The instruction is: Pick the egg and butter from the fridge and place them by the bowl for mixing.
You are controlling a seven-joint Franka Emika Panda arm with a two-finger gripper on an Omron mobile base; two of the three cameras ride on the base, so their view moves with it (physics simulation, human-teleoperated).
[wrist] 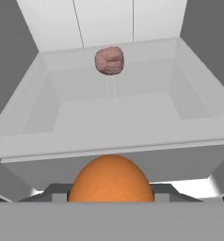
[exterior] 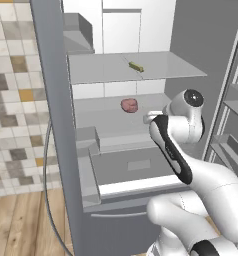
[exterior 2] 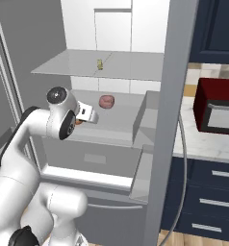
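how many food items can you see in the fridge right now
3: the butter on the upper shelf, the pink lump on the shelf below, the egg between the fingers; others may be hidden.

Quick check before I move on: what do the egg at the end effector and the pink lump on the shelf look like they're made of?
The egg: apparently a hard shell, matte orange-brown with fine speckling, smooth rounded outline. The pink lump: seemingly raw meat, soft-looking, with dull folded creases; the rendering leaves that open.

Orange-brown egg (wrist: 111, 180), olive-yellow butter (exterior: 136, 66), pink lump (wrist: 109, 60), white-walled grey fridge (exterior: 53, 100).
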